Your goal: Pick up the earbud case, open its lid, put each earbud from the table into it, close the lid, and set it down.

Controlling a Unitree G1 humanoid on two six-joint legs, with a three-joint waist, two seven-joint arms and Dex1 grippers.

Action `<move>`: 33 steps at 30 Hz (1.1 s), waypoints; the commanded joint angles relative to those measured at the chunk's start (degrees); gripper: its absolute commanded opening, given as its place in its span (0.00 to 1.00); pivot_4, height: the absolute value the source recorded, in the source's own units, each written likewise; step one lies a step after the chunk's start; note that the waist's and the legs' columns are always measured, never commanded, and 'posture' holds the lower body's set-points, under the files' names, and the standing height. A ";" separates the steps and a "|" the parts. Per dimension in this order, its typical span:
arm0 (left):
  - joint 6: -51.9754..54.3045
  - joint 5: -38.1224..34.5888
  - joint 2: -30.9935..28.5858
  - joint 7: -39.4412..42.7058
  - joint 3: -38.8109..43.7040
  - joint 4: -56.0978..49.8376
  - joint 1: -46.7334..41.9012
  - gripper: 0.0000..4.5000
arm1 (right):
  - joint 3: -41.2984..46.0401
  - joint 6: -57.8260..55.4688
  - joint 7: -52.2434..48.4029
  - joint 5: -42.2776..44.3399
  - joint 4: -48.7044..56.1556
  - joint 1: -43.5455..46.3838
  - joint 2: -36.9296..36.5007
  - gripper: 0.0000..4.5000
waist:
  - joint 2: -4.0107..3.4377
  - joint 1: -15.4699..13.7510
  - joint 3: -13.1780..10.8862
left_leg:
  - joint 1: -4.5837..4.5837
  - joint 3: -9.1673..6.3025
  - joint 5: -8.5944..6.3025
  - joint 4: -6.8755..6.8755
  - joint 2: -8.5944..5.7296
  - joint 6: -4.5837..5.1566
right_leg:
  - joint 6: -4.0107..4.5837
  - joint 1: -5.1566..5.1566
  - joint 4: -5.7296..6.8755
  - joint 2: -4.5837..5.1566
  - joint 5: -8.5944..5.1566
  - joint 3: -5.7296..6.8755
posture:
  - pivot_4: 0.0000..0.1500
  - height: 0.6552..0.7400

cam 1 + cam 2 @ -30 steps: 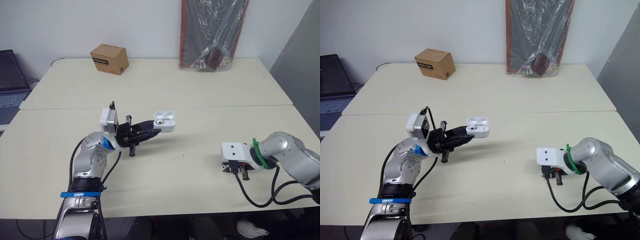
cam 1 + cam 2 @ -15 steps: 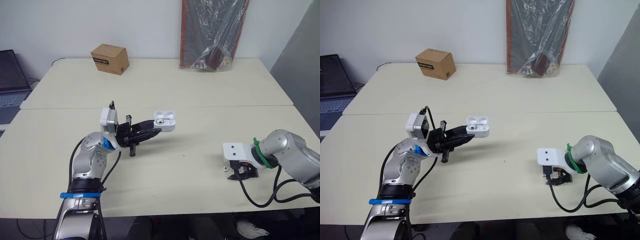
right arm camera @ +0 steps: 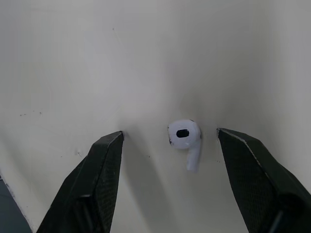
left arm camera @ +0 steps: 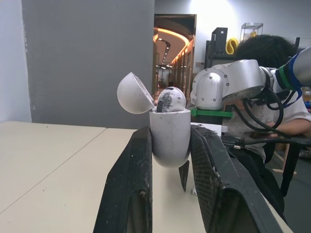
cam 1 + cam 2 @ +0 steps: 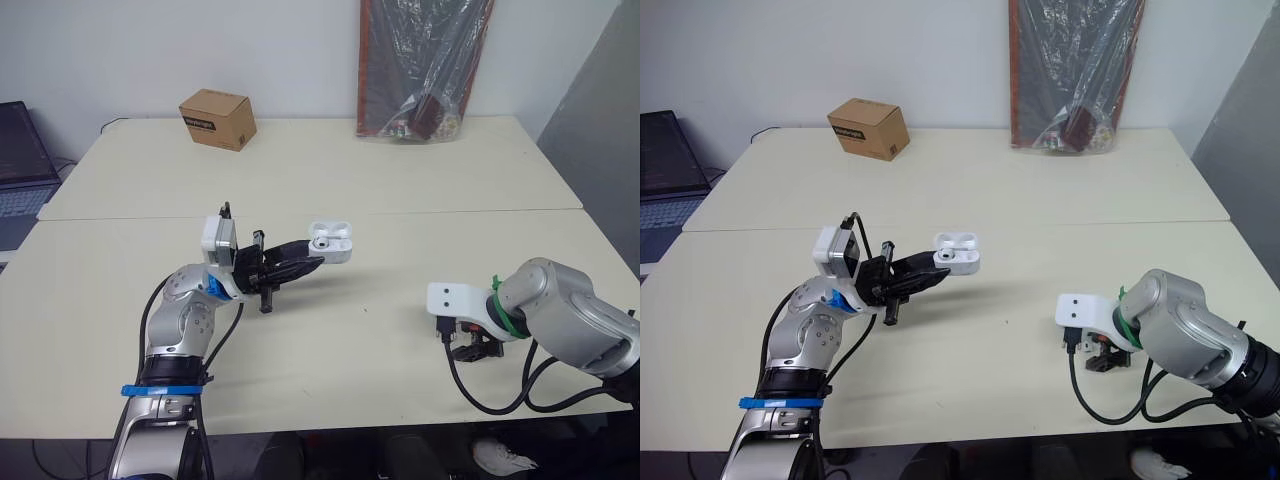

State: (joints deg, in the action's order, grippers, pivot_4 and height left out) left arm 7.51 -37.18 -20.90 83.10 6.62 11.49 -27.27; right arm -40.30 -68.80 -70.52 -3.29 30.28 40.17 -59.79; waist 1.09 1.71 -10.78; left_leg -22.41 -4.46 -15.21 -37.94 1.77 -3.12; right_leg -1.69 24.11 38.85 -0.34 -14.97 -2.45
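Note:
My left gripper is shut on the white earbud case, holding it above the table's middle. Its lid stands open and one earbud sits inside. My right gripper is down at the table near the front right, open, its fingertips touching the surface. A loose white earbud lies on the table between its two fingers, untouched. In the eye views the right gripper points downward under its wrist, hiding the earbud.
A cardboard box stands at the far left of the table. A plastic-wrapped package leans against the wall at the back right. A laptop sits off the left edge. A person sits behind the right arm in the left wrist view.
My right gripper has opened wider, bringing its open fingers around the loose earbud. The left gripper and the case have stayed in place.

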 commanded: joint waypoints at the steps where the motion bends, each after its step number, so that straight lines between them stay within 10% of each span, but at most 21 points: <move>1: 0.00 -1.07 0.23 -0.23 0.10 -1.68 -0.33 0.18 | -1.34 -2.26 0.90 0.27 1.95 2.29 -0.45 0.71 | 0.00 0.01 0.00 | 0.00 0.00 0.00 0.00 0.00 0.00 | 0.00 0.00 0.00 0.00 0.00 0.00 | 1.00 1.00; 11: -0.06 -0.97 0.41 -0.51 0.04 -1.73 -0.12 0.18 | -5.18 -5.42 2.18 1.82 2.56 5.83 -0.14 0.71 | 0.00 0.04 0.00 | 0.00 0.00 0.00 0.00 0.00 0.00 | 0.00 0.00 0.01 0.00 0.00 -0.01 | 1.00 1.00; 16: -0.02 -0.95 0.44 -0.68 0.02 -2.06 0.27 0.18 | -6.37 -5.67 2.58 2.88 3.04 6.62 -0.35 0.42 | 0.00 0.05 0.00 | 0.00 0.00 0.00 0.00 0.00 0.00 | 0.00 0.00 0.01 0.00 0.00 0.00 | 1.00 1.00; 33: -0.22 -1.01 0.51 -1.35 -0.01 -2.91 1.40 0.18 | -10.28 -5.72 4.95 2.72 -0.02 8.91 0.97 0.42 | 0.00 0.10 0.00 | 0.03 0.00 0.00 -0.02 0.00 0.00 | 0.00 -0.01 0.03 0.00 0.00 0.00 | 1.00 1.00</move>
State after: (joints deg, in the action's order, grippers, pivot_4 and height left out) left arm 7.58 -37.18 -20.46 81.85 6.51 10.81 -25.54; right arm -50.11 -74.36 -66.30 -0.87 30.61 48.30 -58.88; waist 1.09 1.81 -10.78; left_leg -22.37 -4.46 -15.21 -37.96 1.77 -3.12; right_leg -1.69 24.10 38.88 -0.34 -14.96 -2.46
